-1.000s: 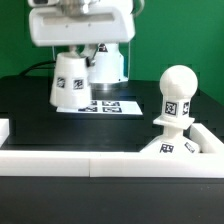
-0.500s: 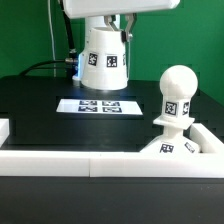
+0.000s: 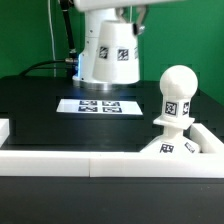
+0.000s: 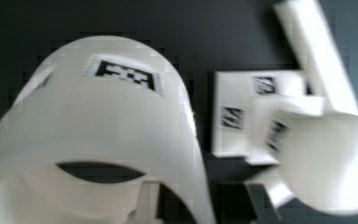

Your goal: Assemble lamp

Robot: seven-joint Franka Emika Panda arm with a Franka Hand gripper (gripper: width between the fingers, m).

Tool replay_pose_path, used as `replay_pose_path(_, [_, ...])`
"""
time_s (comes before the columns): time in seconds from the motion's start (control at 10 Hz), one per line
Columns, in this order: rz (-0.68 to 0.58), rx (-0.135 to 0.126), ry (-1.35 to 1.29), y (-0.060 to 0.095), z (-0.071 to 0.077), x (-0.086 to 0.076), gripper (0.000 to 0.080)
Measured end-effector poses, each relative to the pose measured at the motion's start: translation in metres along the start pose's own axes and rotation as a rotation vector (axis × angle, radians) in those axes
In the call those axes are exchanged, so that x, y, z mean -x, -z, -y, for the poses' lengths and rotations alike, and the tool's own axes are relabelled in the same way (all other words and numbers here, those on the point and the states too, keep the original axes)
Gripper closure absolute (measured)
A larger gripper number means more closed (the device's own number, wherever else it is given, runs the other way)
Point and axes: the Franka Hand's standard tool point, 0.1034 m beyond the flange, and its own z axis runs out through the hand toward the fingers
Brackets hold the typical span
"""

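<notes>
Table (image 3: 30,105): flat matte black, fills the middle band of the exterior frame. A white rail (image 3: 90,164) of smooth plastic runs across the lower frame, with a short raised end at far left.

Shade (image 3: 108,52): large white truncated cone, smooth and slightly glossy, hanging clear above the table in the upper centre of the exterior frame, tilted a little. A black-and-white square tag is on its wall. In the wrist view the shade (image 4: 114,125) fills the left and centre of the frame, with its tag near the top and a dark opening low down.

Marker board (image 3: 99,106): thin flat white strip with square tags, lying on the table under the shade, well apart from it.

Bulb (image 3: 177,95): matte white ball on a stem, upright at right of the exterior frame, tag on the front. It stands on the base (image 3: 178,146), a low angular white block with small tags, its lower part cut off by the rail. In the wrist view bulb (image 4: 322,140) and base (image 4: 247,105) are blurred, at right.

Gripper (image 3: 112,12): only a sliver shows at the top edge of the exterior frame, mostly cropped. The shade hangs from it, so it is carrying the shade, with the fingers gripping its top and the jaw nearly closed.
</notes>
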Motion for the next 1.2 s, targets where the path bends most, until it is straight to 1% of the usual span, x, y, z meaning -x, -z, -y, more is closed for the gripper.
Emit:
replay_pose_path(0.1, [-0.031, -0.006, -0.026, 0.011, 0.025, -0.005, 0.0755])
replay_pose_path(0.3, [-0.034, -0.019, -0.035, 0.025, 0.056, -0.009, 0.0755])
replay_pose_path(0.4, [-0.036, -0.023, -0.037, 0.033, 0.069, -0.014, 0.0755])
replay_pose_path(0.5, [-0.028, -0.022, -0.053, 0.039, 0.079, -0.017, 0.0755])
replay_pose_path(0.6, [-0.033, -0.024, -0.053, 0.042, 0.092, -0.024, 0.0755])
replay_pose_path(0.7, [-0.036, -0.02, -0.05, 0.035, 0.103, -0.03, 0.0755])
replay_pose_path(0.8, [-0.04, -0.014, -0.046, 0.023, 0.106, -0.033, 0.0755])
replay_pose_path(1.0, [-0.024, 0.005, -0.039, 0.002, 0.112, -0.03, 0.0755])
replay_pose_path(1.1, [-0.019, 0.009, -0.033, -0.004, 0.115, -0.03, 0.0755])
replay_pose_path(1.2, [-0.025, 0.01, -0.025, -0.01, 0.114, -0.03, 0.0755])
